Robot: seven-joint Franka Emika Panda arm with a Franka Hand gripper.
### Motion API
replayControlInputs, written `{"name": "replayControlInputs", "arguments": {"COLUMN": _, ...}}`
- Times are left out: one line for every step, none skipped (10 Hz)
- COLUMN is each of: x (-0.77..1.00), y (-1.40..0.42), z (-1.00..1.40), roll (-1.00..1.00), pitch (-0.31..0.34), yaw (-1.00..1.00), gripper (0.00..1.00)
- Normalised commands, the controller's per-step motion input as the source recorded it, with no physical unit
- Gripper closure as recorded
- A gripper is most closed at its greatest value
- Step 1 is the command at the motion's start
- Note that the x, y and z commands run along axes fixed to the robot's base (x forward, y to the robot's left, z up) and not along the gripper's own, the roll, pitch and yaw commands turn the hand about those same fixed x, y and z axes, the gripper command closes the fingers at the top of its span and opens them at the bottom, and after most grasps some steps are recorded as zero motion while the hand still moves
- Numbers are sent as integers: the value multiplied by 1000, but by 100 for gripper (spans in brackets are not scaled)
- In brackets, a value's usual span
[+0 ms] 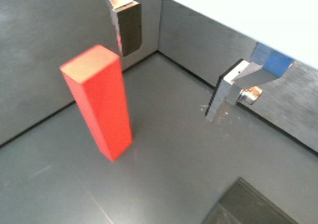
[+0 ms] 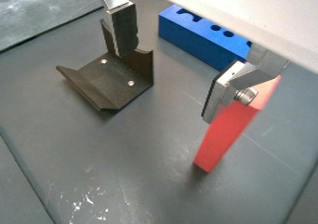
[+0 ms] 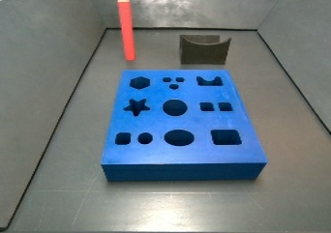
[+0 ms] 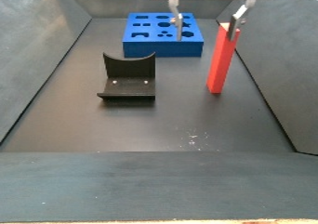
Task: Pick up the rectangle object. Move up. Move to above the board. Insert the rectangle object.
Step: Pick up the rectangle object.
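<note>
I can read no text, label, brand or number anywhere in my views. The rectangle object (image 4: 220,59), the board (image 3: 179,119) and the fixture (image 4: 126,79) are all unmarked. The gripper (image 4: 206,20), above the rectangle object, carries no lettering either.

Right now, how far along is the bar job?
Nothing looks done yet. The red bar stands upright on the floor, apart from the blue board. In hand: the open pincer sits near the bar's top, one finger beside it, not closed. Left: grasp, lift, carry above the board, insert.
</note>
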Motion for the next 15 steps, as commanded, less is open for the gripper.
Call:
{"name": "replayControlInputs", "arguments": {"x": -377, "y": -31, "z": 26, "roll": 291, "pitch": -26, "yaw": -89, "gripper": 0}}
{"name": "replayControlInputs", "arguments": {"x": -449, "y": -14, "z": 134, "roll": 483, "pitch": 0, "yaw": -109, "gripper": 0}}
{"name": "replayControlInputs", "arguments": {"x": -431, "y": 0, "z": 171, "roll": 429, "pitch": -26, "yaw": -114, "gripper": 0}}
{"name": "replayControlInputs", "arguments": {"x": -403, "y": 0, "z": 214, "roll": 426, "pitch": -14, "yaw": -120, "gripper": 0}}
{"name": "replayControlInputs", "arguments": {"x": -369, "y": -11, "z": 120, "roll": 406, "pitch": -3, "yaw": -134, "gripper": 0}}
{"name": "replayControlInputs", "arguments": {"x": -280, "y": -126, "z": 0, "roll": 180, "pitch": -111, "yaw": -46, "gripper": 0}}
{"name": "replayControlInputs", "arguments": {"x": -140, "y": -229, "z": -129, "roll": 0, "pitch": -263, "yaw": 0, "gripper": 0}}
{"name": "replayControlInputs", "arguments": {"x": 0, "y": -229, "z": -189, "roll": -103, "pitch": -351, "yaw": 49, "gripper": 0}}
{"name": "replayControlInputs", "arguments": {"x": 0, "y": -137, "z": -229, "roll": -174, "pitch": -354, "yaw": 231, "gripper": 0}}
{"name": "replayControlInputs", "arguments": {"x": 0, "y": -157, "z": -280, "roll": -37, "pitch": -309, "yaw": 337, "gripper": 0}}
{"name": "replayControlInputs", "arguments": {"x": -9, "y": -194, "z": -340, "roll": 0, "pitch": -220, "yaw": 377, "gripper": 0}}
{"name": "replayControlInputs", "arguments": {"x": -86, "y": -289, "z": -454, "roll": 134, "pitch": -151, "yaw": 397, "gripper": 0}}
{"name": "replayControlInputs", "arguments": {"x": -40, "y": -351, "z": -523, "roll": 183, "pitch": -111, "yaw": 360, "gripper": 0}}
{"name": "replayControlInputs", "arguments": {"x": 0, "y": -209, "z": -534, "roll": 97, "pitch": -166, "yaw": 317, "gripper": 0}}
{"name": "replayControlInputs", "arguments": {"x": 69, "y": -49, "z": -151, "roll": 154, "pitch": 0, "yaw": 114, "gripper": 0}}
